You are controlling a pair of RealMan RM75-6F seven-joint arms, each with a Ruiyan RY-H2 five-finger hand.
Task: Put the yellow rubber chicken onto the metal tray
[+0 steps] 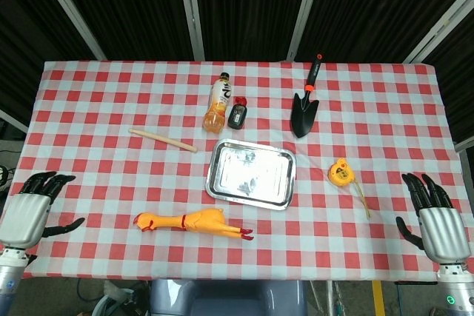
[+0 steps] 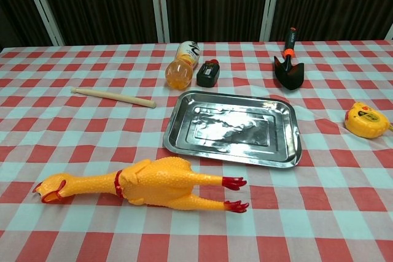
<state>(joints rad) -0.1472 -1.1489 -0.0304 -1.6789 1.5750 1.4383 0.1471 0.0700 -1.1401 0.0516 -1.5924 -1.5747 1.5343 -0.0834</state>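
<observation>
The task stands at its opening step: nothing is grasped yet. The yellow rubber chicken lies on its side near the front edge of the table, left of centre, head toward the left edge and red feet toward the right. The metal tray sits just behind and to the right of it, near the table's middle, with nothing in it.

The left hand hangs off the front-left corner, fingers spread and holding nothing. The right hand hangs off the front-right corner, likewise spread and holding nothing. Neither appears in the chest view.

Next move, as a judgement: the left hand is nearer the chicken, so it should reach in over the front edge, close on the thick body, lift, and carry it a short way back and right.

Other items lie toward the rear: an orange bottle, a small black bottle, a garden trowel and a wooden stick. A yellow tape measure sits toward the right edge. None lies between chicken and tray; the raised tray rim is the only thing to clear.
</observation>
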